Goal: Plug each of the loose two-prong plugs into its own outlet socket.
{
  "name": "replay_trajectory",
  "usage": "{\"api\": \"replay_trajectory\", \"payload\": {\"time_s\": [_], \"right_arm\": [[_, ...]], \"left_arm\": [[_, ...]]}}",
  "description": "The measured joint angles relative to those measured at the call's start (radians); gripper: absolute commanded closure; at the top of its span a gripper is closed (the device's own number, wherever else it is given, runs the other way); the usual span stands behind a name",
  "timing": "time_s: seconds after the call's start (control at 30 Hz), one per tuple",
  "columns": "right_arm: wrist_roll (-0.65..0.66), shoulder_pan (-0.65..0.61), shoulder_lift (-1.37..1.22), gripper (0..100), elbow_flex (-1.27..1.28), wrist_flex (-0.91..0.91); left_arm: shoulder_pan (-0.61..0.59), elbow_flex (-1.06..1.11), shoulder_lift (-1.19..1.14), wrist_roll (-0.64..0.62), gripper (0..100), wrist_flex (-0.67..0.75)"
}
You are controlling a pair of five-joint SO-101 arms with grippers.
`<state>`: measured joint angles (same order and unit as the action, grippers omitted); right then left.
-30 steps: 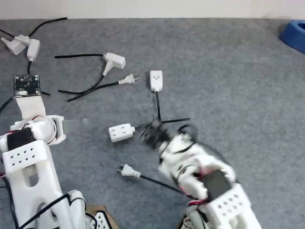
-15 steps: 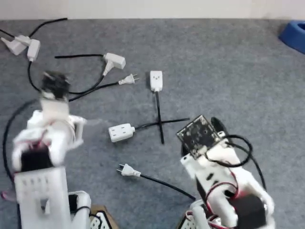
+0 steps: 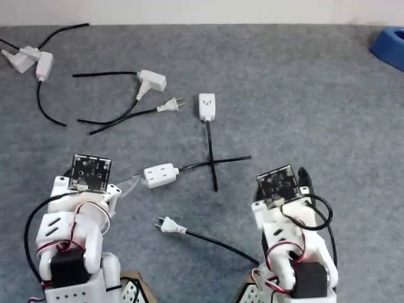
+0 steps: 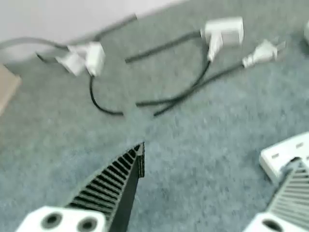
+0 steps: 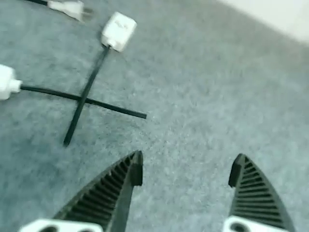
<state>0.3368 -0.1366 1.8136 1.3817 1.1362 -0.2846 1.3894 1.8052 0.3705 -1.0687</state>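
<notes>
A white outlet socket (image 3: pixel 160 175) lies at the table's middle, its black cord crossing that of a second socket (image 3: pixel 206 106) farther back. One loose two-prong plug (image 3: pixel 169 105) rests just left of that far socket, another plug (image 3: pixel 167 225) nearer the front. My left gripper (image 4: pixel 212 179) hangs open over bare carpet, just left of the middle socket (image 4: pixel 285 157). My right gripper (image 5: pixel 187 169) is open too, holding nothing, right of the crossed cords (image 5: pixel 84 99) with the far socket (image 5: pixel 118 31) beyond.
A white outlet socket (image 3: pixel 151 80) with a plug already in it lies behind the plugs. Two joined white plug pieces (image 3: pixel 28 60) sit at the far left corner. A blue object (image 3: pixel 388 44) is at the far right edge. Grey carpet stretches bare on the right.
Both arms have moved to the right. The right gripper left the cord crossing, and the left arm swung from the far left to beside the middle socket.
</notes>
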Motion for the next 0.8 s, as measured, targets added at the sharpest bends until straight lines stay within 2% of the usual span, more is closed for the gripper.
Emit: {"api": "replay_trajectory", "payload": {"time_s": [0.3, 0.53, 0.8], "right_arm": [[-0.044, 0.025, -0.005, 71.7, 0.282, -0.298], [-0.046, 0.037, -0.006, 71.7, 0.29, -0.387], [-0.046, 0.064, -0.006, 71.7, 0.29, -0.433]], "left_arm": [[0.031, 0.127, 0.005, 0.003, 58, 0.098], [0.038, 0.288, 0.003, 0.003, 58, 0.299], [0.095, 0.29, 0.003, 0.003, 58, 0.334]]}}
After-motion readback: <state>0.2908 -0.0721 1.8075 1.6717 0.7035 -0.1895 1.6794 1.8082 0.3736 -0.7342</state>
